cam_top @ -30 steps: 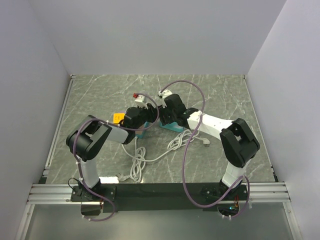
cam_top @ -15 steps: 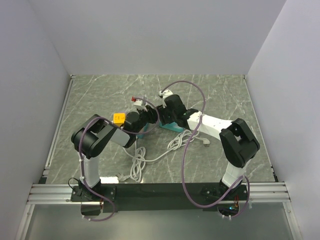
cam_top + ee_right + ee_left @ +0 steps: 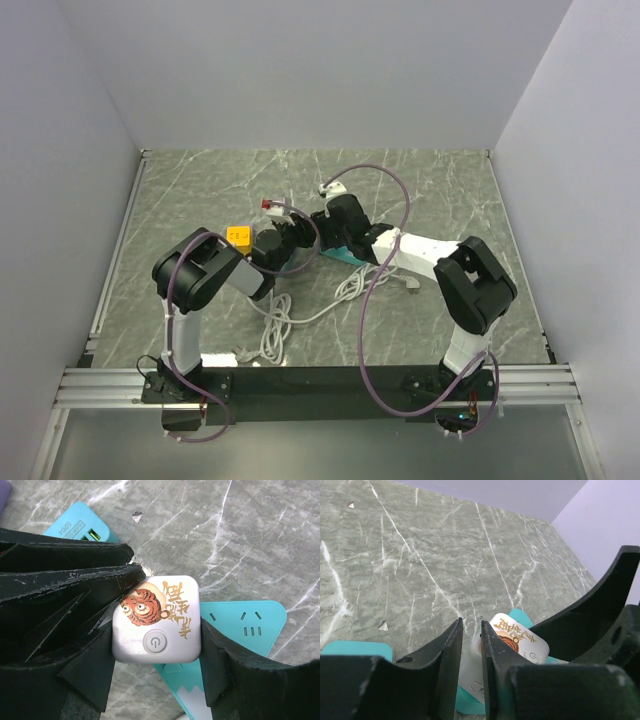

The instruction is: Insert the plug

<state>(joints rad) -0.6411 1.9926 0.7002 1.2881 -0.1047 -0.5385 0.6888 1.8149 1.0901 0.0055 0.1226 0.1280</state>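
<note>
My right gripper (image 3: 157,647) clamps the plug (image 3: 156,615) over the teal power strip (image 3: 242,625); my left gripper (image 3: 470,645) is pinched closed, empty. Next I judge: align prongs, press down

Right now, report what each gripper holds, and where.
Right gripper clamps the white plug by its two opposite sides. Left gripper is shut and holds nothing.

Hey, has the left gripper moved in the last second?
Yes: in the top view, the left gripper has shifted slightly right, away from the yellow block.
</note>
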